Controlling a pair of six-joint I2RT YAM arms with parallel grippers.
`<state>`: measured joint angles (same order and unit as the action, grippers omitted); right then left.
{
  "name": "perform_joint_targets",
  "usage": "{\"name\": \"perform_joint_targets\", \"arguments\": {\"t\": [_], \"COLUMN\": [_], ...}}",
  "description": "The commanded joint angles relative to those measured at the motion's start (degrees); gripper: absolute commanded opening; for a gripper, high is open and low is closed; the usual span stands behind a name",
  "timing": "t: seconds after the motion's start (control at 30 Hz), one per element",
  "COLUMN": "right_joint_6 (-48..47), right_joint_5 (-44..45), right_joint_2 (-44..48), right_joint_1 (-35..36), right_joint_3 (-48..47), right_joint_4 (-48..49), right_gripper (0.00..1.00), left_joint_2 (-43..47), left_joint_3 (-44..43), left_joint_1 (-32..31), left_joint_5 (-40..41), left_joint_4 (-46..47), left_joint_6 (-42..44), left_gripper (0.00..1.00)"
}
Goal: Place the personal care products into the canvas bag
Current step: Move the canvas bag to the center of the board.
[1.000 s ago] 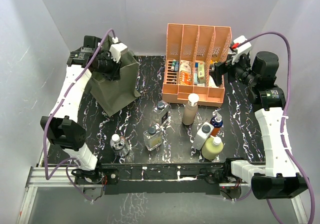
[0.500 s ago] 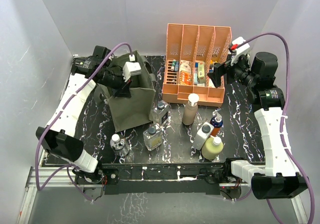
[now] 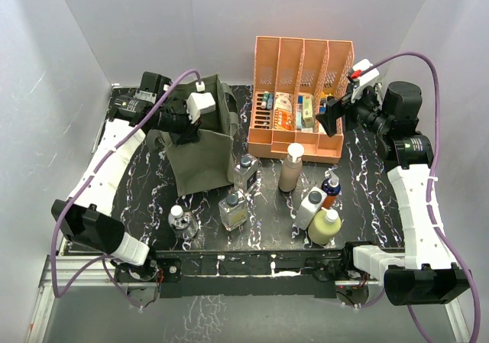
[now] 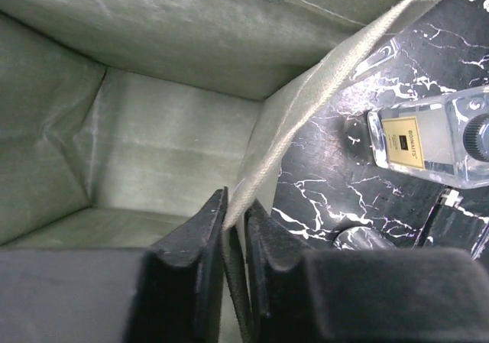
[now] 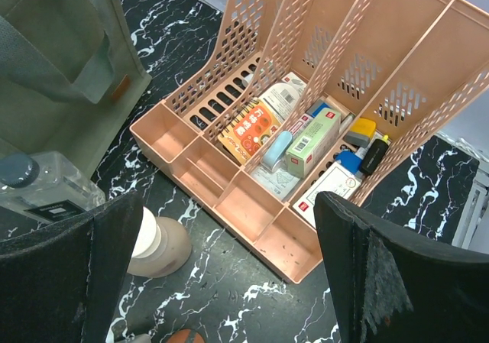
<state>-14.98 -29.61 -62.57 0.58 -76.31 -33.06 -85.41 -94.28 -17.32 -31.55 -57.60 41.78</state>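
Observation:
The olive canvas bag (image 3: 200, 146) stands open at the left centre. My left gripper (image 3: 191, 126) is shut on its rim, and the left wrist view shows the fabric edge pinched between the jaws (image 4: 235, 205) with the bag's empty inside (image 4: 153, 152). Three clear glass bottles (image 3: 246, 171) (image 3: 234, 211) (image 3: 182, 222) stand beside the bag. The tall beige bottle (image 3: 291, 167), white grey-capped bottle (image 3: 310, 208), orange-blue bottle (image 3: 330, 189) and pale yellow bottle (image 3: 325, 226) stand to the right. My right gripper (image 3: 330, 118) hangs open and empty (image 5: 229, 259) above the organiser's front.
The peach slotted file organiser (image 3: 263, 140) with small boxes and tubes stands at the back centre, and its front wall shows in the right wrist view (image 5: 252, 236). A clear bottle (image 4: 428, 144) lies close to the bag's right side. White walls enclose the table.
My left gripper has pulled the bag to the right and stood it upright and open, close to the clear bottles. The right arm has barely moved.

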Motion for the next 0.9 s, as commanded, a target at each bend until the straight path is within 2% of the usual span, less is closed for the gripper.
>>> {"name": "perform_joint_targets", "arguments": {"t": [0.0, 0.07, 0.23, 0.3, 0.47, 0.63, 0.87], "right_joint_6": [-0.48, -0.57, -0.66, -0.66, -0.66, -0.82, -1.50], "right_joint_5": [-0.68, -0.61, -0.52, -0.62, -0.80, -0.70, 0.93], "right_joint_2": [0.83, 0.91, 0.58, 0.33, -0.30, -0.77, -1.39], "right_joint_1": [-0.40, -0.40, -0.39, -0.39, -0.40, -0.40, -0.40], "right_joint_3": [-0.75, -0.62, -0.90, -1.52, -2.52, -1.78, -1.04], "right_joint_4": [1.73, 1.77, 1.67, 1.49, 1.14, 1.54, 1.79], "right_gripper": [0.99, 0.99, 0.99, 0.99, 0.99, 0.99, 0.99], "left_joint_2": [1.58, 2.83, 11.93, 16.36, 22.78, 28.43, 32.97], "left_joint_3": [-1.45, -1.83, 0.42, 0.89, 2.98, 10.91, 19.95], "left_joint_1": [0.09, 0.05, 0.10, 0.10, 0.17, 2.01, 2.78], "left_joint_5": [-1.21, -1.89, -0.42, -0.38, -0.42, -6.56, -0.26], "left_joint_4": [-1.14, -2.21, 3.10, 4.19, -3.44, -15.33, -21.91], "left_joint_6": [0.30, -0.97, -7.57, -9.37, -7.89, -0.96, 3.28], "left_gripper": [0.18, 0.29, 0.84, 0.96, 0.97, 0.97, 0.96]}}
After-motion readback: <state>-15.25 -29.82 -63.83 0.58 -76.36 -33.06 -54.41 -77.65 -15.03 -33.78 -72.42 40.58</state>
